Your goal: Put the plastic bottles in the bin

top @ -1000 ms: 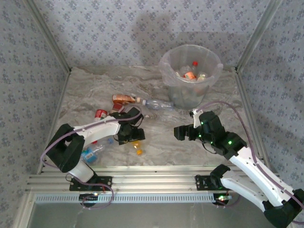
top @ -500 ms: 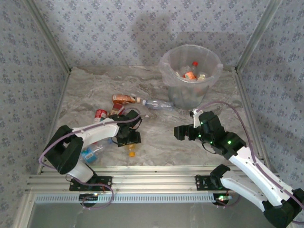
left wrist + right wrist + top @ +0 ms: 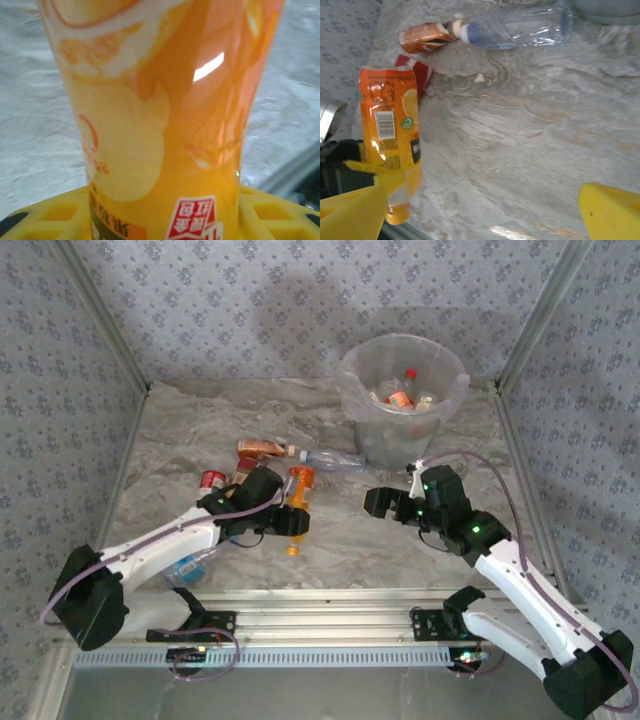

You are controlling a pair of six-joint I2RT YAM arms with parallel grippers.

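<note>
Left gripper (image 3: 292, 521) has clamped the orange bottle (image 3: 302, 485) — lengthwise near-far, cap nearward.

Grey-veined marble-look table (image 3: 190, 425), evenly lit, matt. Behind the table and along both its sides, walls (image 3: 250, 310) papered grey-blue with small flower sprigs. From the table's far corners, slanting metal posts (image 3: 100, 315). Along its near edge, ribbed aluminium rails (image 3: 330, 618). Above the table's far edge, soft shadow on the wallpaper.
</note>
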